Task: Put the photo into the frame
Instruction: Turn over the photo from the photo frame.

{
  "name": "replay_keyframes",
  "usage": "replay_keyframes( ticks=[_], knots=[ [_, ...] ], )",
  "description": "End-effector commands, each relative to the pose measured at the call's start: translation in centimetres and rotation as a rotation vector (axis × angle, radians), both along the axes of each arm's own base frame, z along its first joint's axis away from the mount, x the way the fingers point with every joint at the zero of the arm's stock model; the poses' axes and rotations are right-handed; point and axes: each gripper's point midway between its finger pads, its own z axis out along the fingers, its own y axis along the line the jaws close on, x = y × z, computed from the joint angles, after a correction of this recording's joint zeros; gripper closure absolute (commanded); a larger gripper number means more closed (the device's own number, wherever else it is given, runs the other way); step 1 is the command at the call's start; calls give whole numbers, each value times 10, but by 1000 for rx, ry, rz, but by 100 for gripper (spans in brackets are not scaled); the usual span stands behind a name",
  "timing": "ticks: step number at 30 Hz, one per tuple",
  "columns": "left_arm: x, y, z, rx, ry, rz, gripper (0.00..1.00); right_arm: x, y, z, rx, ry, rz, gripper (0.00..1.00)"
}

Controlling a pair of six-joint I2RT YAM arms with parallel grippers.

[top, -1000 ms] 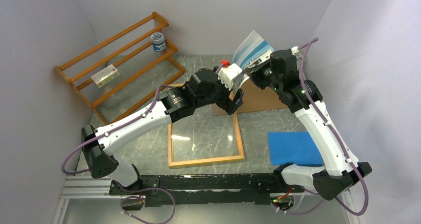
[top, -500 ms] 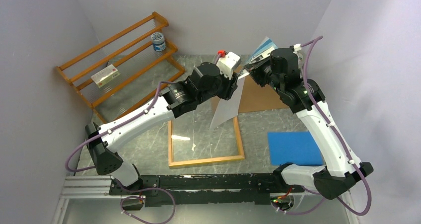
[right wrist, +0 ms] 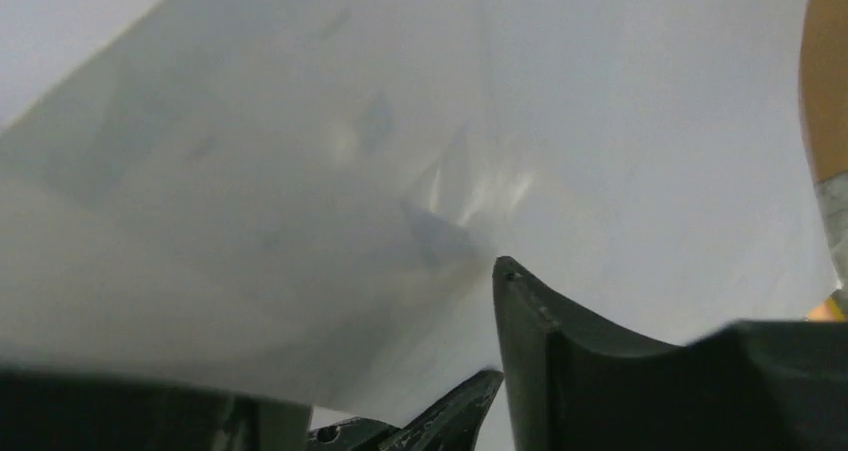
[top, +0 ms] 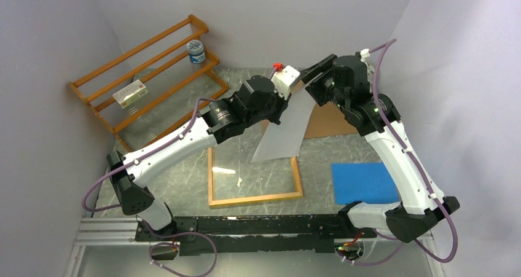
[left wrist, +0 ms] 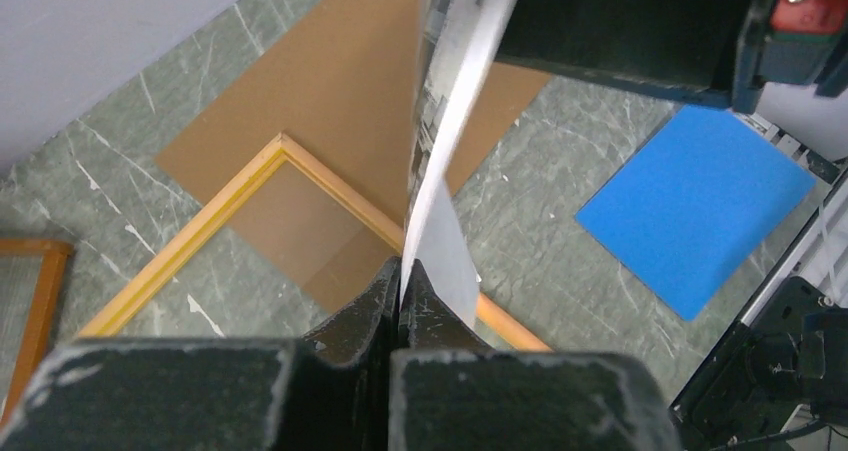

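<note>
Frame [top: 255, 199] lying flat on the counter [top: 184, 172], thin yellow-wood rim holding only its clear pane. Blue sheet [top: 364, 183] lying to its right. Photo [top: 282, 136] hanging over the frame's far right corner, plain white back showing from above, slightly bowed. Left jaws pinching its upper edge; right jaws standing parted at its top corner. Brown board [top: 329, 122] lying behind. Far left, rack [top: 132, 51] holding a jar [top: 195, 51] and a small box [top: 131, 94].

Pale lilac walls [top: 258, 19], grey-green marbled tabletop [top: 184, 179], orange wooden slatted rack [top: 135, 51] at far left
</note>
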Motion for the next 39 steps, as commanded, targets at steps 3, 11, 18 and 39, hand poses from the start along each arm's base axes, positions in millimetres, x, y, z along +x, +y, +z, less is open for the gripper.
replay_keyframes(
  ticks=[3, 11, 18, 39],
  knots=[
    [-5, 4, 21, -51, 39, -25, 97, -1, -17, 48, -68, -167, -18, 15],
    [34, 70, -14, -197, 346, 129, 97, -10, -59, 67, -113, -275, -151, 10],
    [36, 149, -85, -263, 611, 331, 97, -10, -72, 52, -149, -242, -204, 12],
    [25, 167, -209, -318, 938, 402, 97, 9, -57, -48, -221, -18, -115, 15]
  ],
)
